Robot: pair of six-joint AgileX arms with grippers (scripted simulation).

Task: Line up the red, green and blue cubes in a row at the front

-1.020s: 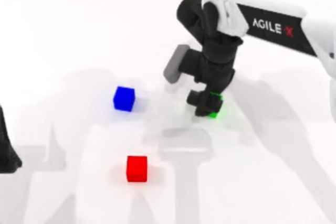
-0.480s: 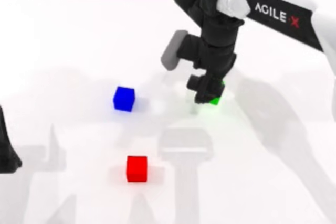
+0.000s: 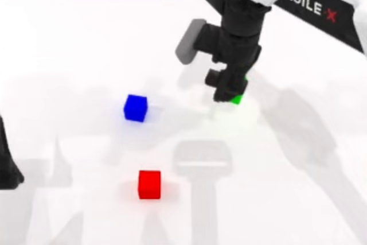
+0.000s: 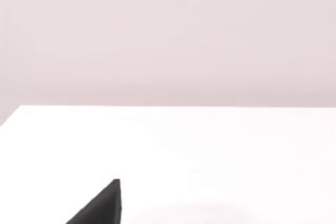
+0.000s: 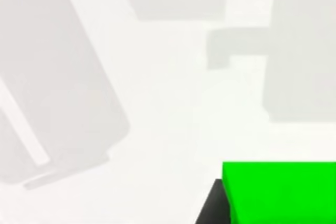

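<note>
The table (image 3: 69,44) lies bare across its left and far-left parts. 2 cubes stand well apart near the middle: the blue cube (image 3: 135,108) and, nearer the front, the red cube (image 3: 149,184), with open surface between them. The right arm (image 3: 241,21) overhangs the centre-right, blocking passage there.

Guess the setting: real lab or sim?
Likely a rendered simulation: bare white table, flat-coloured red cube, blue cube, and green cube held by the right gripper.
</note>
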